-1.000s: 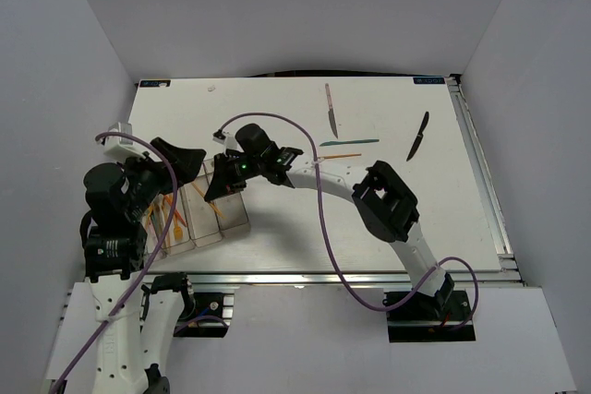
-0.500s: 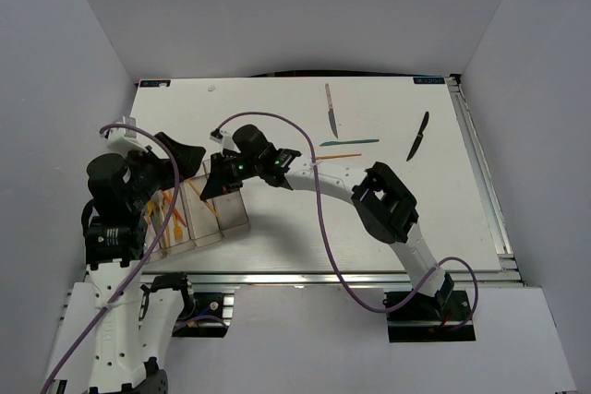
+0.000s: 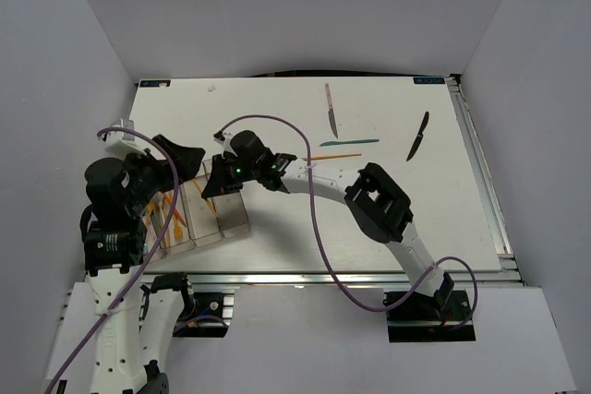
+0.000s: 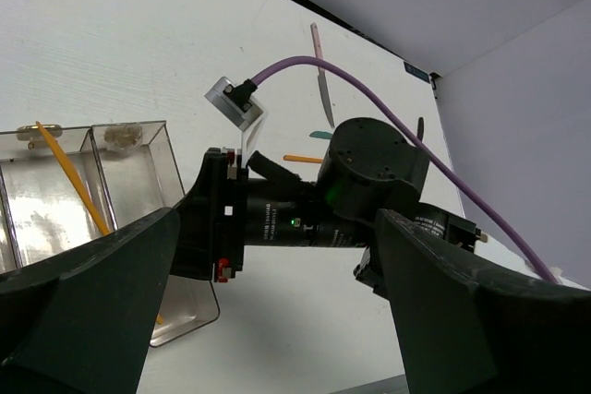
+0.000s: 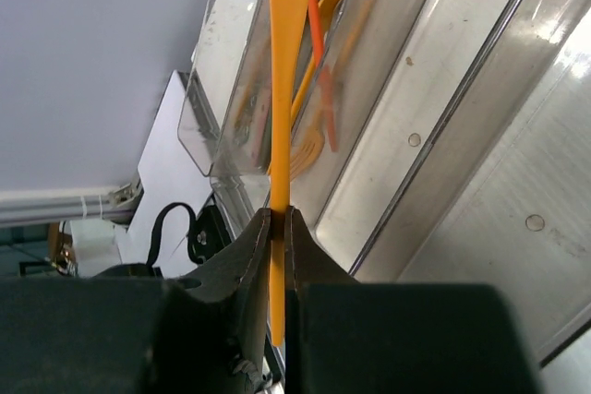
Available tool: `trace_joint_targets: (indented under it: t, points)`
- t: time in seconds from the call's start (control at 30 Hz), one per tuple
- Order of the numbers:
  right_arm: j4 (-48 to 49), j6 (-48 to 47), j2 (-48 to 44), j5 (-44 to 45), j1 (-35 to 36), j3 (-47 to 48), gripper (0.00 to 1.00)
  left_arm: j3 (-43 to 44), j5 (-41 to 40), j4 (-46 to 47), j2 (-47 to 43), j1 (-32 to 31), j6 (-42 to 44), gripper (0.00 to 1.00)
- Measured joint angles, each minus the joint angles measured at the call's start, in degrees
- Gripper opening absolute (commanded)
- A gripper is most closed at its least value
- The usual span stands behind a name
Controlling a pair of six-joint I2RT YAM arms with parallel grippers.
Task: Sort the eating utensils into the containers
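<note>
Right wrist view: placing step. The right gripper (image 5: 277,219) pinches an orange utensil (image 5: 280,89) above the containers (image 5: 480,89), near a bin already holding orange cutlery (image 5: 314,149). The next move probably calls for lowering it in, then release. The left gripper (image 4: 277,219) has its jaws spread and holds nothing.

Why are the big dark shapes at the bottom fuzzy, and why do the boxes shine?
Left wrist view: the left hand is blurred, likely too near the lens. Right wrist view: the right hand, shut on an orange utensil, is soft too, and light glints off the clear bins. Top view: sharp, evenly lit.
</note>
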Motion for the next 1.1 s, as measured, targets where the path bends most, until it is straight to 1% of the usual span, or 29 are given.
trace_joint_targets:
  t: [0.1, 0.2, 0.33, 0.37, 0.4, 0.5, 0.67, 0.77, 0.83, 0.87, 0.9, 0.97, 1.03, 1.1]
  points:
    - [0.20, 1.05, 0.37, 1.62, 0.63, 0.00, 0.04, 0.00, 0.02, -0.13, -0.46, 0.00, -0.04, 0.98]
    - [0.48, 1.68, 0.57, 3.10, 1.38, 0.00, 0.13, 0.00, 0.02, -0.50, -0.59, 0.00, -0.07, 0.98]
    - [1.60, 2.25, 1.03, 4.15, 2.08, -0.09, 0.36, 0.00, 0.02, -1.20, -0.59, 0.00, -0.28, 0.98]
    - [2.32, 2.32, 1.16, 4.26, 2.23, -0.26, 0.39, 0.00, 0.02, -1.29, -0.57, 0.00, -0.44, 0.98]
    - [2.73, 2.45, 1.27, 4.33, 2.29, -0.44, 0.43, 0.00, 0.00, -1.31, -0.55, 0.00, -0.48, 0.98]
    - [4.00, 2.27, 1.44, 4.42, 2.45, -1.29, 0.47, 0.00, 0.02, -1.38, -0.48, 0.00, -0.50, 0.98]
    - [5.03, 2.14, 1.53, 3.87, 2.23, -1.79, 0.48, 0.04, 0.02, -1.51, 0.09, 0.00, -0.52, 0.98]
    - [6.27, 0.44, 1.53, 1.42, 1.64, -1.66, 0.49, 0.04, 0.04, -1.62, 0.70, 0.00, -0.66, 0.98]
    - [6.60, -3.52, 1.53, -2.19, 0.68, -0.63, 0.54, 0.04, 0.31, -1.60, 1.01, 0.00, -0.98, 0.98]
    - [7.19, -6.38, 1.42, -4.50, -0.13, -0.07, 0.63, -0.07, 0.52, -1.38, 1.03, 0.00, -1.25, 0.98]
    - [7.85, -9.38, 1.11, -7.17, -1.09, 0.22, 0.70, -0.31, 0.92, -0.79, 1.03, 0.00, -1.66, 0.98]
    - [8.15, -15.69, -0.09, -12.24, -3.58, 0.28, 0.89, -1.92, 2.10, 1.11, 0.76, 0.00, -2.71, 0.98]
    - [7.13, -24.15, -1.95, -18.12, -7.45, 0.24, 0.89, -4.42, 3.39, 3.72, 0.55, 0.00, -4.04, 0.98]
    - [4.00, -33.53, -3.91, -23.76, -12.50, 0.17, 0.89, -6.69, 4.57, 5.38, 0.87, 0.00, -5.25, 0.98]
